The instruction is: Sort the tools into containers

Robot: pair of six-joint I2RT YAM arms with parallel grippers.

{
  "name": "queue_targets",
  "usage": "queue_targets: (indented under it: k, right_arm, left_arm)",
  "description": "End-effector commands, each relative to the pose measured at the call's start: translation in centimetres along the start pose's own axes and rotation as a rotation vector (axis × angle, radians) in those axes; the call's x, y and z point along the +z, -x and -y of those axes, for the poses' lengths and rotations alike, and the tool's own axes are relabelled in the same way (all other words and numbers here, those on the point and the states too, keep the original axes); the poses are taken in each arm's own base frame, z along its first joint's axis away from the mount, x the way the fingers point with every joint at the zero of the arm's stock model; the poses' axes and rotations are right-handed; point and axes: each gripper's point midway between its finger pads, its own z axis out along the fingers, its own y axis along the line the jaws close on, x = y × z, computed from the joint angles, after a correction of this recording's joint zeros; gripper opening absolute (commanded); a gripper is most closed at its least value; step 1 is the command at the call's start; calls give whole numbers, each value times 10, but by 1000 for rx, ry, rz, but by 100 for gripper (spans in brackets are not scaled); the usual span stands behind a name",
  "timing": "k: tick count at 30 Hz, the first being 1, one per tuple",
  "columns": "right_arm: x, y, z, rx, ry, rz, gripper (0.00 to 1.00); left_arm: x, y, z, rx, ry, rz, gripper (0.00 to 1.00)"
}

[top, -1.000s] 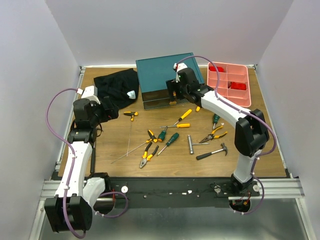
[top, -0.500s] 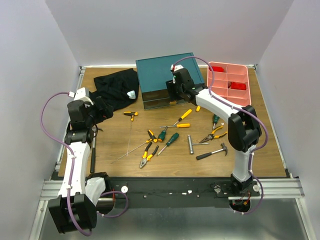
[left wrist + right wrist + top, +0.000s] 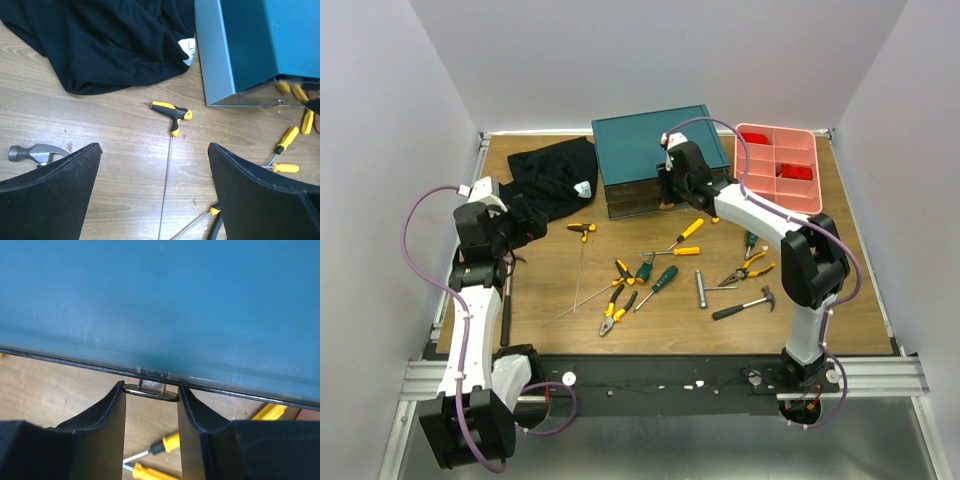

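Observation:
The teal drawer cabinet (image 3: 650,140) stands at the back middle, its drawers shut. My right gripper (image 3: 667,198) is at its front, and in the right wrist view its fingers press both ends of the small metal drawer handle (image 3: 150,392). The pink tray (image 3: 815,175) lies at the back right. Several tools lie mid-table: green-handled screwdrivers (image 3: 665,278), pliers (image 3: 612,310), a hammer (image 3: 745,305). My left gripper (image 3: 525,225) is open and empty above the wood, short of a yellow T-handle tool (image 3: 172,112).
The black cloth (image 3: 555,175) lies at the back left, beside the cabinet. A second hammer head (image 3: 30,152) shows by my left finger. Yellow-handled screwdrivers (image 3: 167,442) lie under my right gripper. The tray holds red items (image 3: 795,171).
My right gripper has closed on the drawer handle. My left arm has barely moved. The tools have not moved.

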Motion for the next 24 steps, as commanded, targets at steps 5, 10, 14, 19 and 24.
queue_targets:
  k: [5,10,14,19,24]
  right_arm:
    - [-48,-59,11,-20,0,-93,1]
    - [-76,-82,10,-14,41,-113,1]
    - [-90,-110,11,-19,62,-152,1]
    - [-99,-122,9,-17,93,-159,2]
    - [-108,-119,-1,-46,166,-154,52]
  left_arm:
    - [0,-18,4,79,-24,-104,99]
    - [-1,-39,8,115,-59,-166,99]
    - [-2,-45,16,114,-98,-166,99]
    - [-3,-52,24,105,-151,-177,99]
    - [-6,-51,32,125,-188,-188,99]
